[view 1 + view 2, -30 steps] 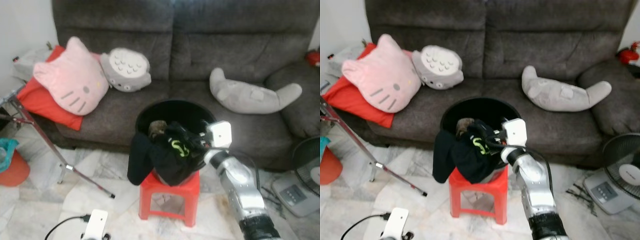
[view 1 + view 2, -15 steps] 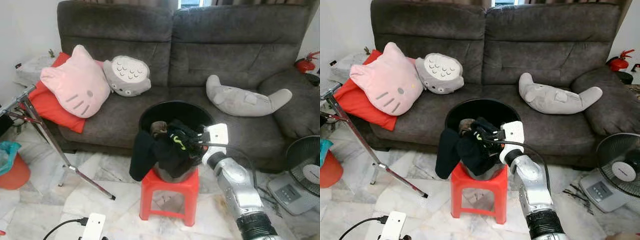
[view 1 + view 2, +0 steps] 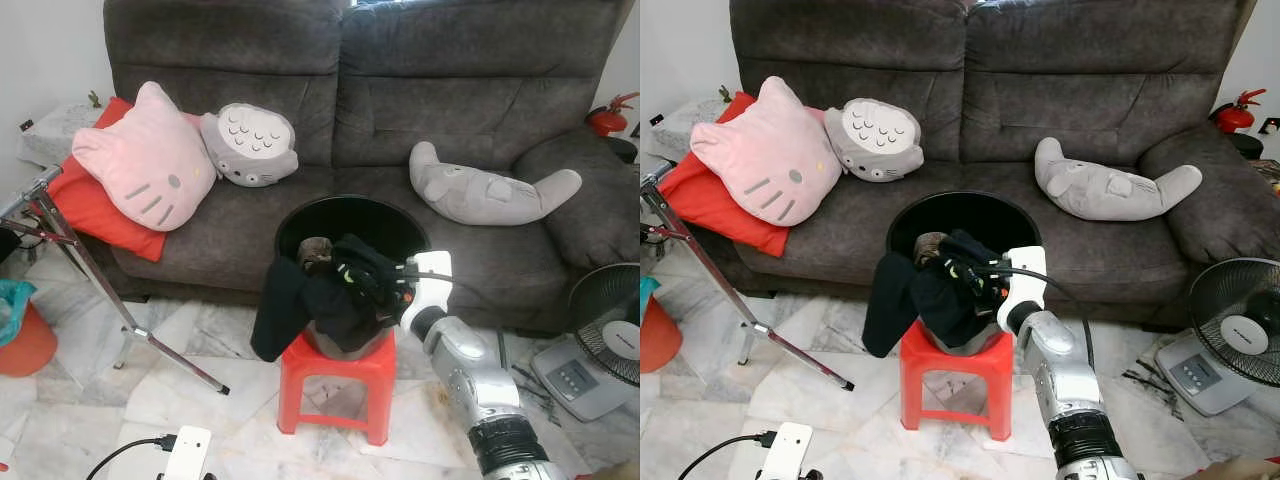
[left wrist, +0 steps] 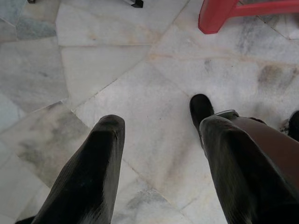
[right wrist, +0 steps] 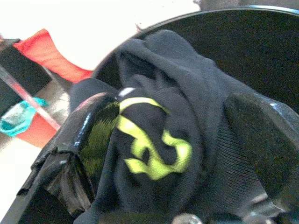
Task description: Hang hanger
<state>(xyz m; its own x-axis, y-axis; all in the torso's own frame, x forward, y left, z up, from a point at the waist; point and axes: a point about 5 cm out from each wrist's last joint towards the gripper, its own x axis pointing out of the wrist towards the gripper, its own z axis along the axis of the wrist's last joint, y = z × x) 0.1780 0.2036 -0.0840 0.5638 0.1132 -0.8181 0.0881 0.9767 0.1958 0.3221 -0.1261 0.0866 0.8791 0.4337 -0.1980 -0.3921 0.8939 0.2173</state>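
While right gripper [image 5: 177,144] straddles dark garment [image 3: 340,290], hanger indiscernible.

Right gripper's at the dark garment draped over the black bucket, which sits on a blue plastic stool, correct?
Not quite: the plastic stool is red, as the left eye view shows. The right gripper is at the dark garment draped over the black bucket.
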